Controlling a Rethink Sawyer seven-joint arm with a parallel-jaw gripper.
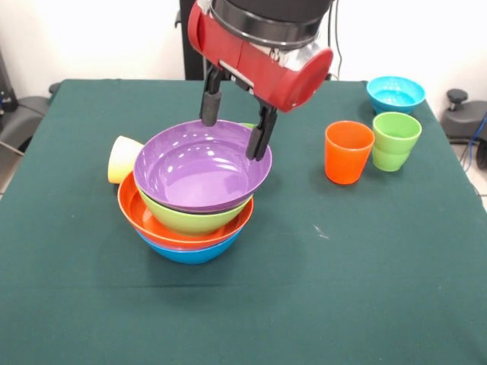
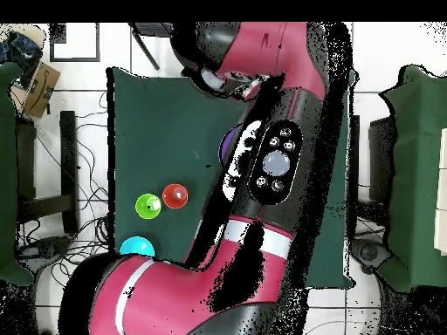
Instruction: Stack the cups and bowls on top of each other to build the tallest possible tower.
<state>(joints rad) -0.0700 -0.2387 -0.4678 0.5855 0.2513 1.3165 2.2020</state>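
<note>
Jaws spread apart, hovering above the far side of the purple bowl (image 1: 199, 169), both fingers clear of the rim; gripper (image 1: 234, 129) gripping nothing firmly that can be made out. Tower (image 1: 190, 205) left of the bench's (image 1: 365, 274) middle: blue bowl (image 1: 190, 252) lowest, then orange bowl (image 1: 156, 225), lime green bowl (image 1: 190, 219), purple topmost and tilted. Yellow cup (image 1: 122, 159) on its side, touching the tower's left. Orange cup (image 1: 348, 152) and light green cup (image 1: 396, 140) upright side by side near the right edge, turquoise bowl (image 1: 395, 93) at the far right corner.
</note>
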